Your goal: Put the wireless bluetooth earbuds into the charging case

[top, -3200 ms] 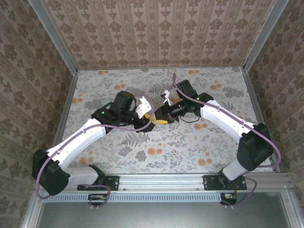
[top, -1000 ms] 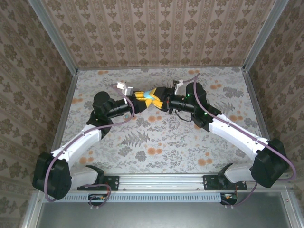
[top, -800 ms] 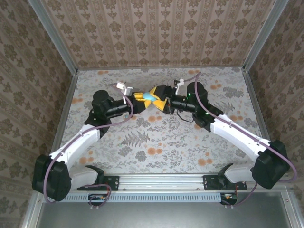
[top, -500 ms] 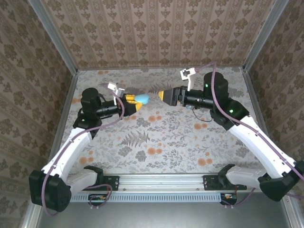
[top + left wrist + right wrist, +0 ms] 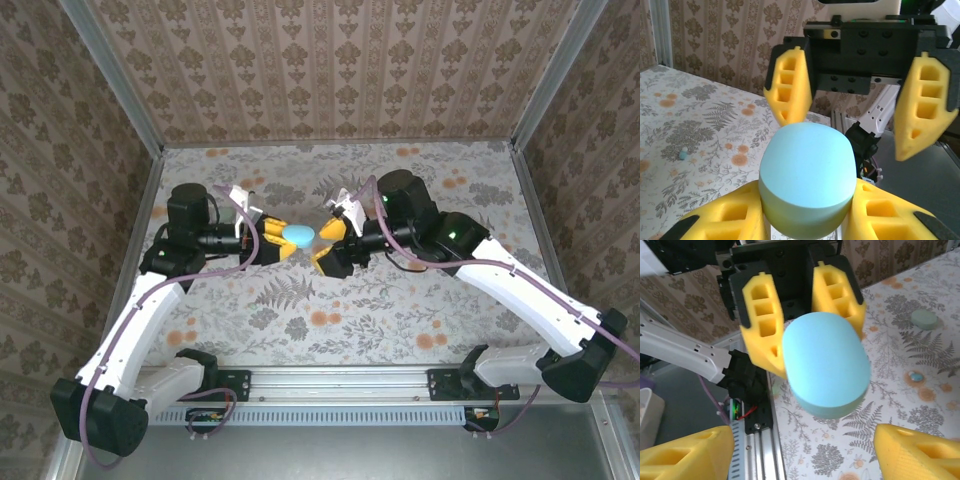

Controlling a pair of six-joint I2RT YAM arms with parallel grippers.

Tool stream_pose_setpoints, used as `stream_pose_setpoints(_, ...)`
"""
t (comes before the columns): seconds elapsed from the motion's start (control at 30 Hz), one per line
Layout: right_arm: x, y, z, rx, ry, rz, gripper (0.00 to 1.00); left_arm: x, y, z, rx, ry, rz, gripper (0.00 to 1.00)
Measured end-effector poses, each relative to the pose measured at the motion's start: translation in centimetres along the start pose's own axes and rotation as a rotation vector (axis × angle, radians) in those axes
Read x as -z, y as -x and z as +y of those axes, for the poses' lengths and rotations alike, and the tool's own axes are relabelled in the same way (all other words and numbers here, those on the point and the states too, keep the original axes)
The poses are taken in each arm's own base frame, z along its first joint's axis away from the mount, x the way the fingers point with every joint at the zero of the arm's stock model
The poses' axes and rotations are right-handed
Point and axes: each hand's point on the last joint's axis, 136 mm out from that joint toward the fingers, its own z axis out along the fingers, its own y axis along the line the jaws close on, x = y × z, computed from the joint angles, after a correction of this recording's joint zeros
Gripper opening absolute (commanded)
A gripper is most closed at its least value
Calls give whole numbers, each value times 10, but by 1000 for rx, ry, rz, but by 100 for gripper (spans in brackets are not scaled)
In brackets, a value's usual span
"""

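Smooth teal-blue oval charging case [image 5: 299, 234] clamped aloft between the left fingers [image 5: 762, 325]. The right fingers [image 5: 790, 85] are spread wide and empty, just beside the case. A tiny teal earbud [image 5: 683, 154] lies on the floral desk [image 5: 400, 300], well apart from the case; insertion apparently not begun.
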Motion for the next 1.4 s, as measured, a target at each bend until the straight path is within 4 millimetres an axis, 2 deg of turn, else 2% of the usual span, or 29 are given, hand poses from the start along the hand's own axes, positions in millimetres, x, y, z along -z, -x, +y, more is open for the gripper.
stream_pose_setpoints(0.2, -9, -3, -6, 11, 0, 18, 68, 0, -2, -4, -18, -23, 4, 0)
stream_pose_setpoints(0.43, -22, -2, -14, -6, 3, 39, 54, -1, -5, -5, -22, -43, 9, 0)
stream_pose_setpoints(0.63, -29, 2, -13, -37, 31, 45, 49, -2, -11, -1, -9, -46, 23, 0)
stream_pose_setpoints(0.8, -30, 1, -14, -105, 76, 49, 35, -3, -14, 0, -8, -43, 30, 0)
stream_pose_setpoints(0.93, -29, 3, -15, -163, 110, 45, 30, -3, -13, 1, -5, -40, 30, 0)
stream_pose_setpoints(1.0, -28, 5, -16, -195, 129, 35, 31, -2, -11, 1, -11, -37, 29, 0)
stream_pose_setpoints(1.03, -28, 6, -16, -210, 137, 33, 34, -2, -10, 1, -14, -35, 29, 0)
stream_pose_setpoints(1.13, -27, 9, -17, -261, 158, 21, 56, -2, -10, 1, -17, -33, 29, 0)
stream_pose_setpoints(1.2, -25, 16, -22, -285, 151, -7, 62, -2, -12, 0, -19, -39, 32, 0)
stream_pose_setpoints(1.33, -17, 29, -48, -332, 84, -70, 66, -4, -13, -6, -21, -70, 34, 0)
stream_pose_setpoints(1.4, -15, 30, -54, -348, 67, -79, 68, -4, -13, -6, -20, -66, 35, 0)
